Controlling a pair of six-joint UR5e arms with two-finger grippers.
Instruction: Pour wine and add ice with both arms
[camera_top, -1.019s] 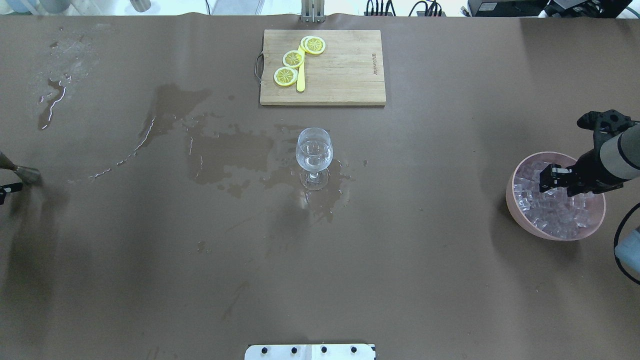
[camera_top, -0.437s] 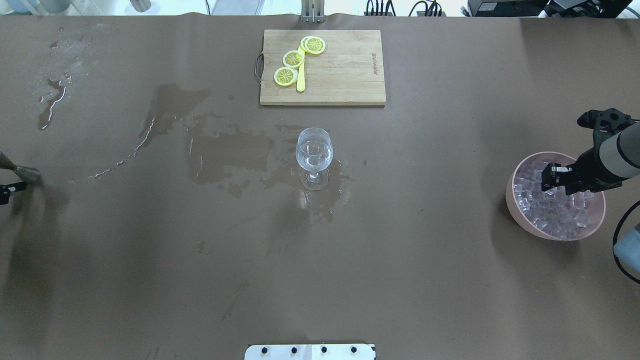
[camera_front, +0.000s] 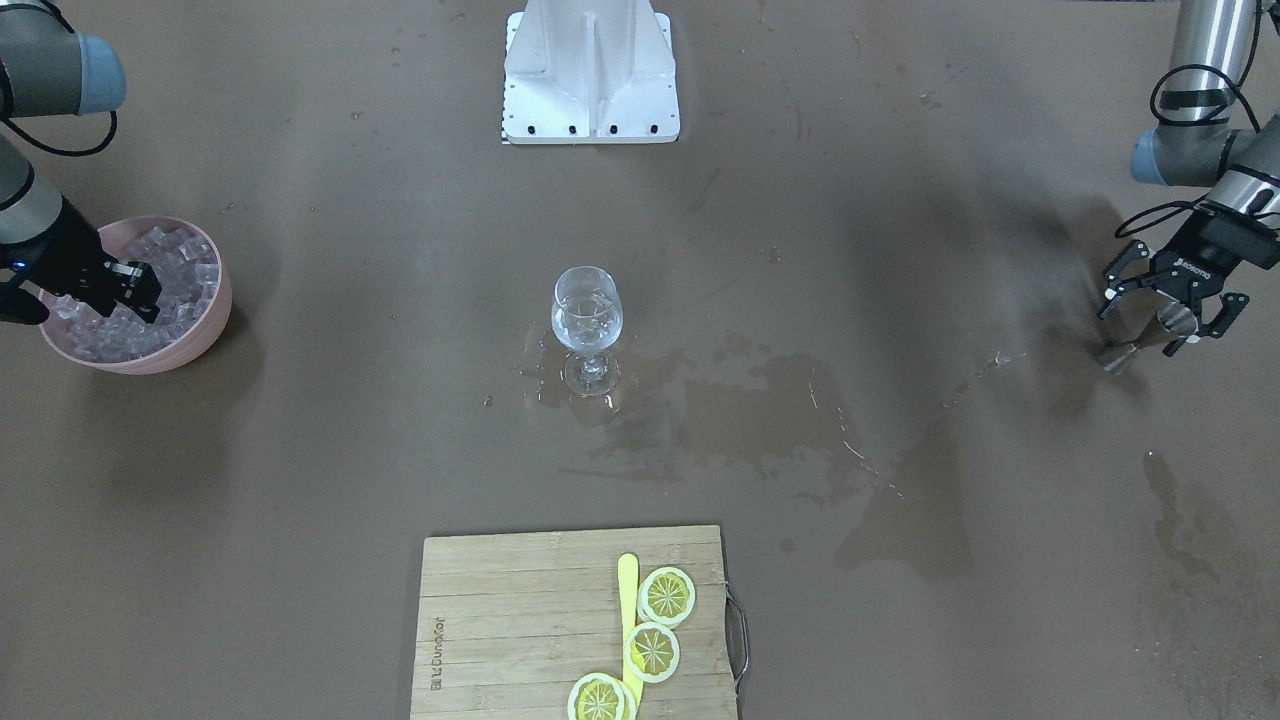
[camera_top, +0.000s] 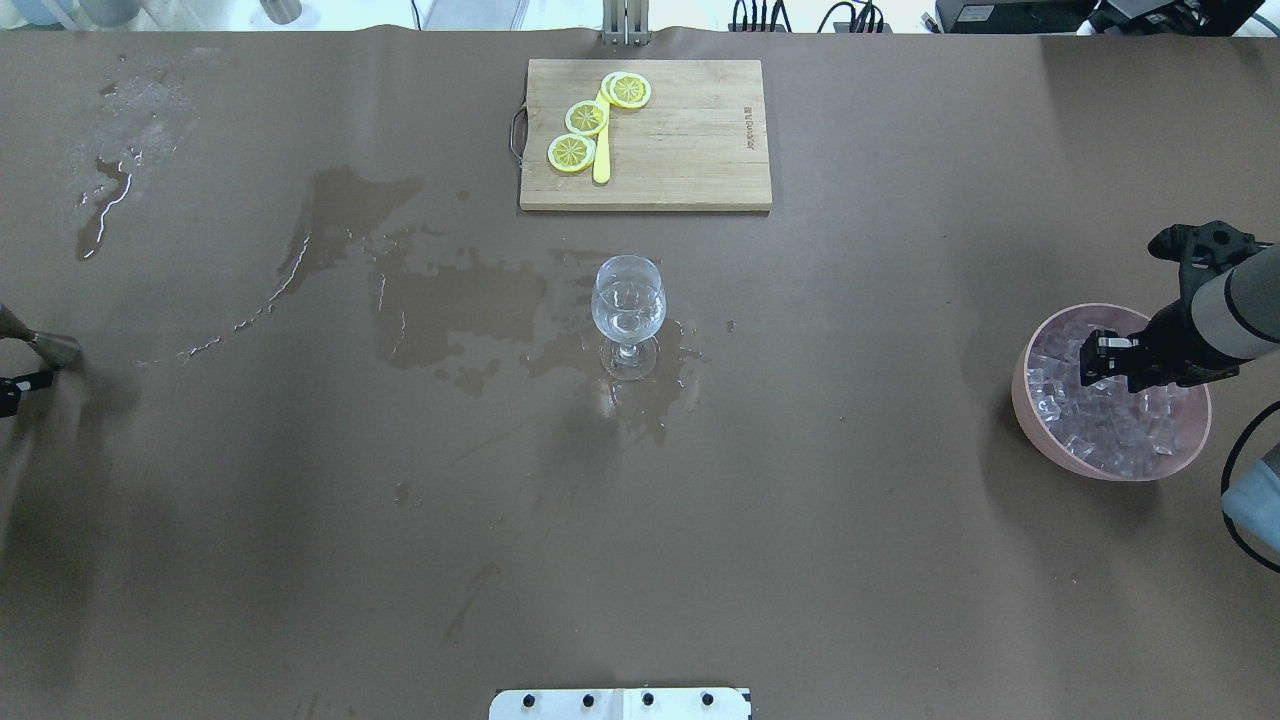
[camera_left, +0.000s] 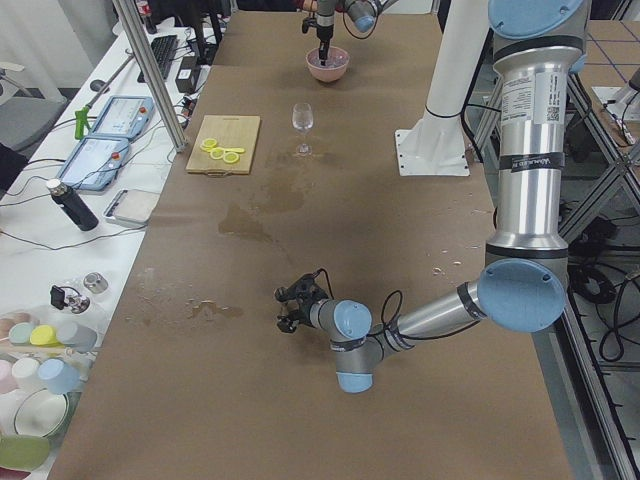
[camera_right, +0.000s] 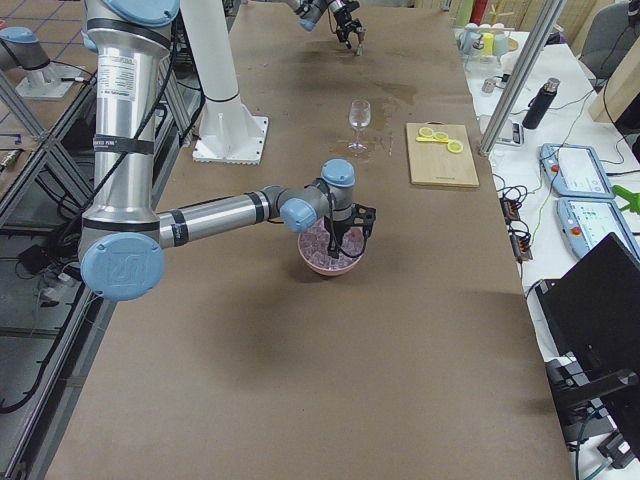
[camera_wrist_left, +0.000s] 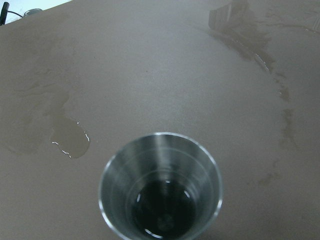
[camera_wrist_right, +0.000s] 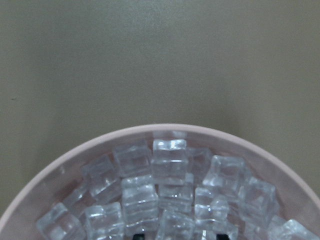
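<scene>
Now right claw (camera_top: 1092, 354) lowered into ice (camera_top: 1110, 420), closure not discernible; cubes judged slippery, best pinched on flat faces. Left claw (camera_front: 1165, 300) spread around jigger (camera_front: 1150, 335).

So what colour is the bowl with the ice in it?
Pink bowl, clearest in the overhead view.

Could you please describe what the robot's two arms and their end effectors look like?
Both arms, left arm and right arm, are silver-grey tubes with light blue joint caps and black cables looping near the wrists. Each ends in a black two-finger end effector: the left end effector bears small white lettering; the right end effector has pale fittings.
</scene>
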